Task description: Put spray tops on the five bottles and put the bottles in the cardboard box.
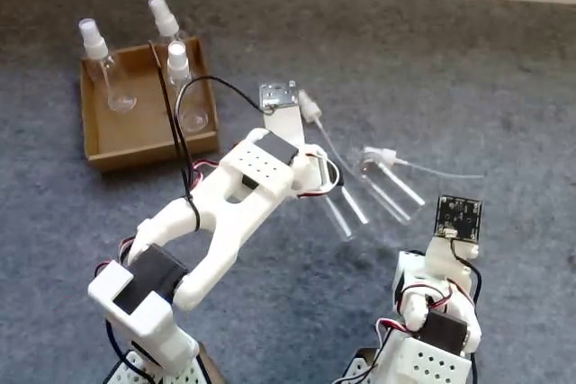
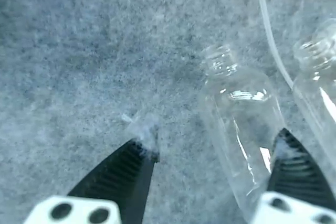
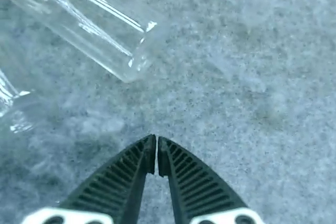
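Grey felt tabletop [image 1: 468,51]: left gripper [image 2: 212,142] spread wide over lying uncapped clear plastic bottle [image 2: 241,114]; right gripper [image 3: 156,148] clenched, empty.

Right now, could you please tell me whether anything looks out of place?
Two uncapped bottles lie on their sides outside the cardboard box, with spray tops loose on the carpet beside them.
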Tool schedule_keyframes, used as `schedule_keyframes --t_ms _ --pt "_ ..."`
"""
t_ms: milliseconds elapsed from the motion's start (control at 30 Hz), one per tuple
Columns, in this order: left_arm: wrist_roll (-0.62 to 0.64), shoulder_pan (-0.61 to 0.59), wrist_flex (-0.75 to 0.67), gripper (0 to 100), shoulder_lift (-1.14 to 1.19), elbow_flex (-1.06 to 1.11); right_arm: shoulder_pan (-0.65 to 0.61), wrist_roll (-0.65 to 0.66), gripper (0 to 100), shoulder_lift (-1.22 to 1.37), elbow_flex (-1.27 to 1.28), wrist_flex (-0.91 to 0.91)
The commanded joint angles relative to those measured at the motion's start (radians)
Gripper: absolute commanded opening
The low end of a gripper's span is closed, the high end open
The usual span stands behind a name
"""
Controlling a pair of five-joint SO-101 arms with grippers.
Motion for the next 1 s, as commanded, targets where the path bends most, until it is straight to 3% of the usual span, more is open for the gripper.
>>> schedule_keyframes --t_ms 0,200,500,967 --pt "0.009 0.018 -0.015 27 -0.001 -0.051 -0.007 0.011 0.5 -0.008 0.13 0.007" --pt "0.103 0.039 -0.1 27 0.004 -0.022 -0.007 0.011 0.5 -0.008 0.13 0.007" --pt "0.1 0.044 -0.253 27 0.004 0.09 -0.007 0.011 0.5 -0.008 0.13 0.007" --pt "0.1 0.085 -0.256 26 0.005 0.101 -0.007 0.011 0.5 -0.008 0.13 0.007"
